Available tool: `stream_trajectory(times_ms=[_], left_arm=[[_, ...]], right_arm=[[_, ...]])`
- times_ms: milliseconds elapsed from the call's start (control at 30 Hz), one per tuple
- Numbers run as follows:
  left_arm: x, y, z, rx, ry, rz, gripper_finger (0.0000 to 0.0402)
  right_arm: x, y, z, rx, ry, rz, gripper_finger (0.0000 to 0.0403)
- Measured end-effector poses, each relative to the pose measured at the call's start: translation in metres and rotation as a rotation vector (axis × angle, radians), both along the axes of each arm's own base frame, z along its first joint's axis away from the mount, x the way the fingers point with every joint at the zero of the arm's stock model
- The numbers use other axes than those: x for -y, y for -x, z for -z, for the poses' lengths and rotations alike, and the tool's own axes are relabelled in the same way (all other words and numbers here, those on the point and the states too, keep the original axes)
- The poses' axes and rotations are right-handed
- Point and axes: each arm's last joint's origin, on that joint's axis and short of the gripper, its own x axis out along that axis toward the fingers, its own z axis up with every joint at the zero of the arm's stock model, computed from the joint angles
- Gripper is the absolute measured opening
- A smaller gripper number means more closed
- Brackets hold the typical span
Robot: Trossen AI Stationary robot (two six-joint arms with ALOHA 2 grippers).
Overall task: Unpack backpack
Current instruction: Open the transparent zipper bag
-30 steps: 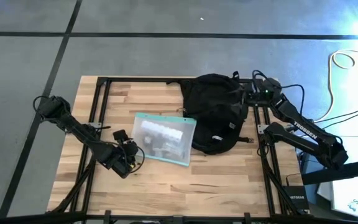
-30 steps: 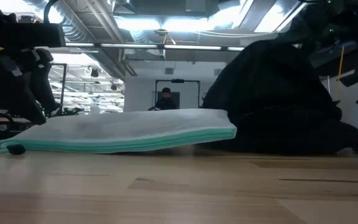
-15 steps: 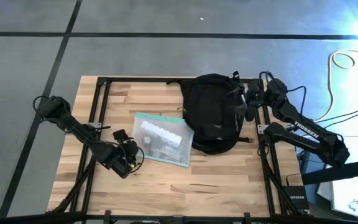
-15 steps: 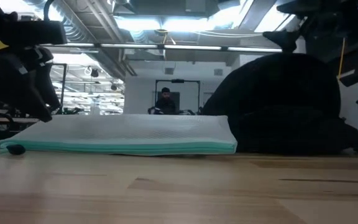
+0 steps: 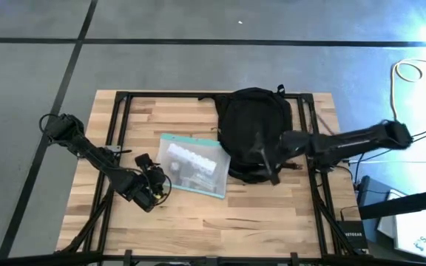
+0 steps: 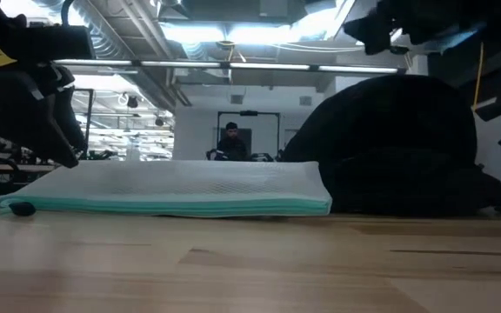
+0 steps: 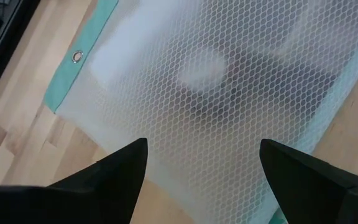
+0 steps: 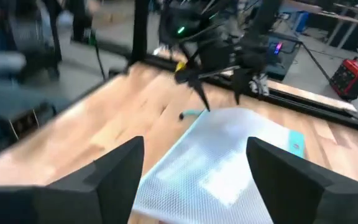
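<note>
Just then my right arm reached flat across the table from the right side, its gripper [image 5: 266, 157] hanging above the near edge of the backpack [image 5: 251, 122]. My two dark fingers [image 8: 92, 180] stood apart with nothing between them; past them I looked over the mesh pouch [image 8: 229, 168] toward my other arm. The backpack lay on the far right part of the wooden table [image 5: 198, 214], a rounded black mound with its straps trailing toward the back edge. From table height it rose as a dark hump [image 6: 407, 143] just behind the pouch's right end, and my right arm showed only as a dark shape above it.

My left gripper [image 5: 156, 186] hovered low at the pouch's left corner, on the near left part of the table. Its fingers [image 7: 114, 171] were spread wide and held nothing; between them I saw the white honeycomb mesh, the teal edging, a small metal eyelet [image 7: 77, 57] and some dark and pale contents that I could not make out. The pouch [image 5: 194, 164] lay flat beside the backpack, its right side touching or slightly under the bag's edge. A person [image 6: 230, 139] stood far back in the room.
</note>
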Motion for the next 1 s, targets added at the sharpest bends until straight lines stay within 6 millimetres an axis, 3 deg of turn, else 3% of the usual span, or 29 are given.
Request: stream_trajectory(times_ms=[133, 433, 667, 800, 1000], left_arm=[[0.002, -0.003, 0.000, 0.034, 0.027, 0.001, 0.0295], [0.011, -0.014, -0.004, 0.127, 0.067, 0.060, 0.0295], [0.029, -0.023, -0.012, 0.218, 0.094, 0.232, 0.0295], [0.040, -0.025, -0.018, 0.327, 0.119, 0.310, 0.0292], [0.051, -0.018, -0.010, 0.455, 0.185, 0.457, 0.0274]], right_arm=[[-0.020, -0.026, 0.011, -0.062, 0.133, -0.010, 0.0246], [-0.045, -0.073, 0.024, -0.186, 0.385, -0.018, 0.0241], [-0.084, -0.081, 0.056, -0.326, 0.503, -0.129, 0.0240], [-0.098, -0.082, 0.076, -0.373, 0.546, -0.082, 0.0240], [-0.108, -0.095, 0.094, -0.321, 0.452, 0.027, 0.0240]])
